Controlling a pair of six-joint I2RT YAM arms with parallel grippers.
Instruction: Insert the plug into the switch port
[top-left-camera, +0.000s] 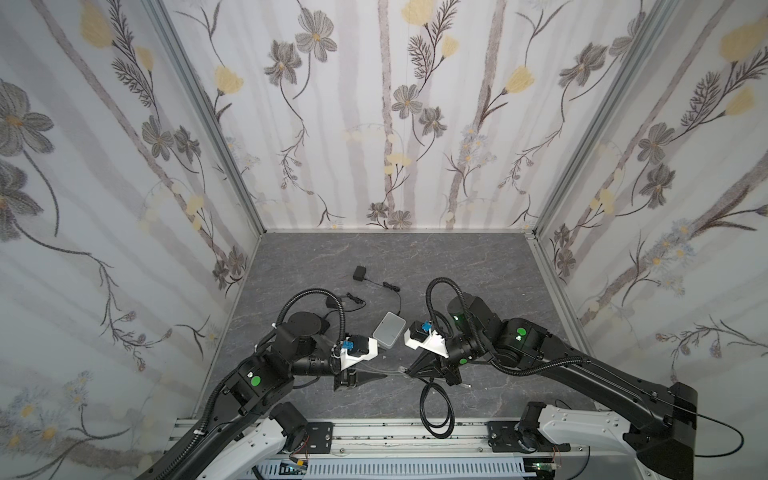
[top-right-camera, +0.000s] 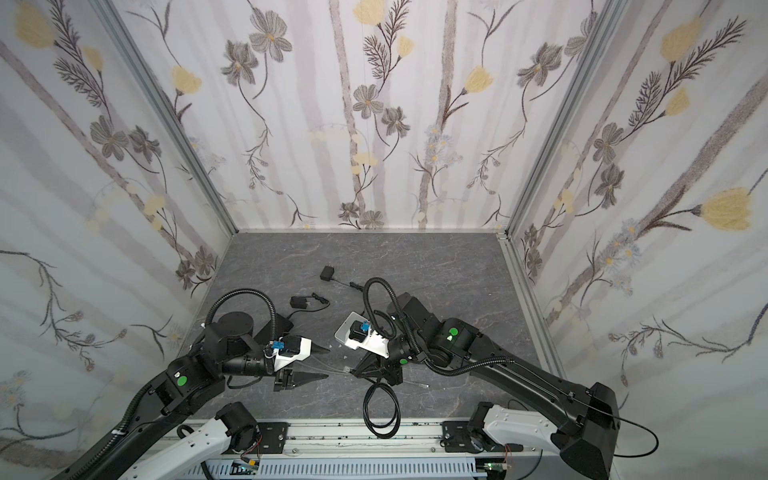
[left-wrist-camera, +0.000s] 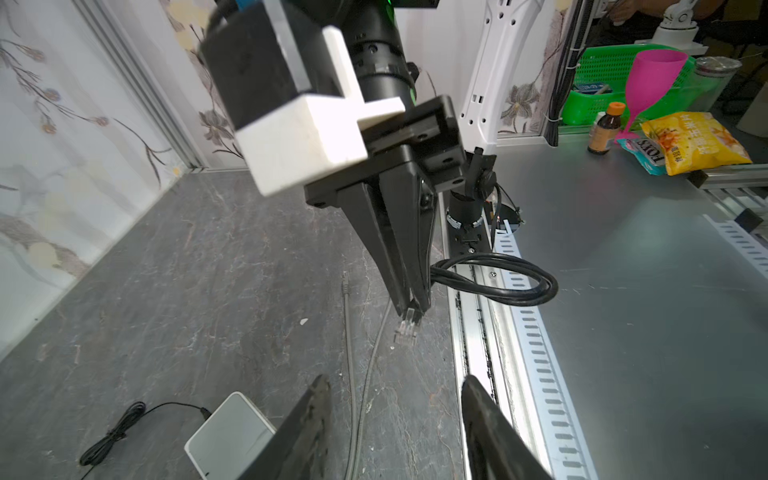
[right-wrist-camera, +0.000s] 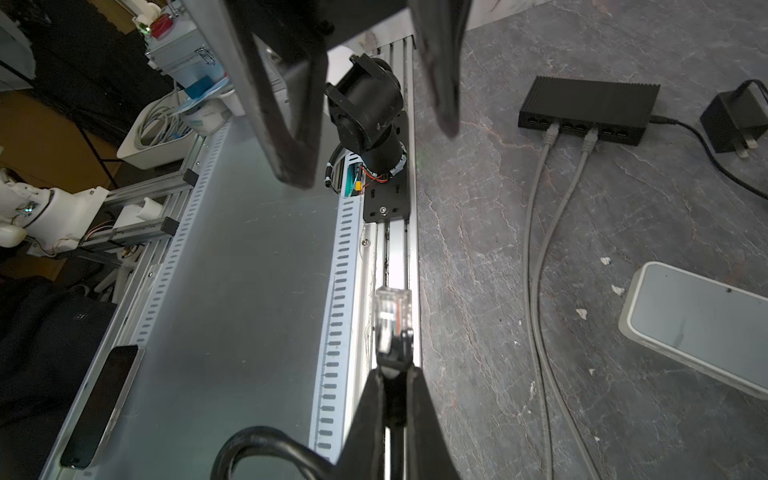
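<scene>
Closest in, the right gripper (right-wrist-camera: 392, 368) is clamped on the back end of the clear plug (right-wrist-camera: 392, 309), which sticks out past its tips. That arm is low and reaches left toward the middle. Facing it, the left gripper (top-right-camera: 322, 362) hangs low too, jaws apart with nothing in them. The white box (top-left-camera: 389, 328) lies flat just beyond both, but the switch port isn't on it. My take: take the plug with the left gripper first, then square it to a port of the black switch and push straight. Farther back sit the black switch (right-wrist-camera: 590, 108) and a power adapter (top-left-camera: 358, 273).
</scene>
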